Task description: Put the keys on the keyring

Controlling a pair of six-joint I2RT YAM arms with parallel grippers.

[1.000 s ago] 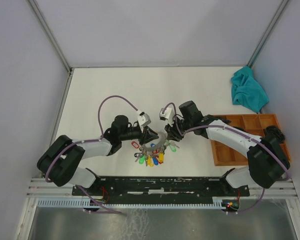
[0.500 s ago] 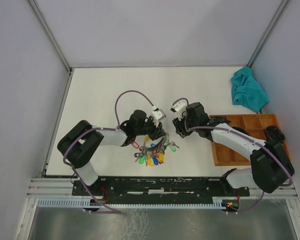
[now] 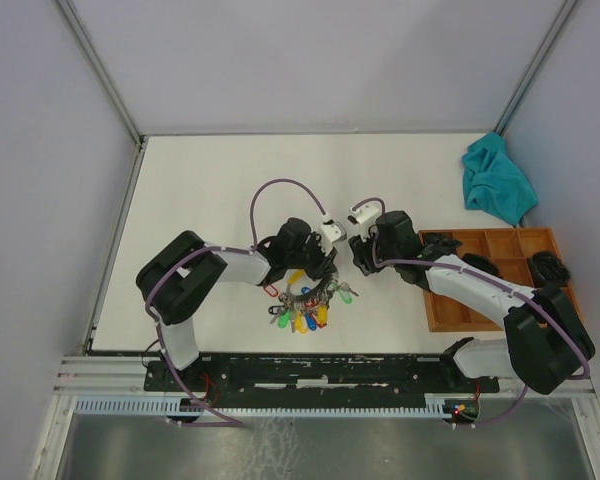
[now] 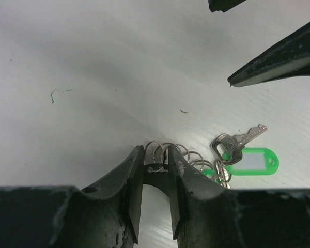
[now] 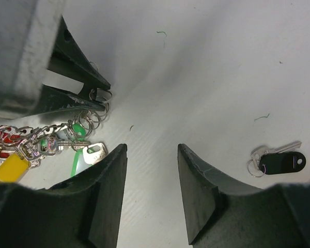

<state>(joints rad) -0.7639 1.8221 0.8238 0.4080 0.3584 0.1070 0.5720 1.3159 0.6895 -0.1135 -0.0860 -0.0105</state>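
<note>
A: Are the keys on the keyring [image 3: 304, 299] yet?
B: Seemingly not. The black key [image 5: 279, 161] lies alone, right in the right wrist view; the green key [image 4: 245, 159] lies just beside the keyring.
A: The hands?
B: Right hand [image 5: 152, 151] is open, empty. Left hand [image 4: 155, 157] is nearly closed around one ring of it; whether it grips, I cannot tell.

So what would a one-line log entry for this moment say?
left end effector: fingers flank a keyring loop, grip unclear | right end effector: open, empty | black-tagged key: loose on table | green-tagged key: lying by keyring
</note>
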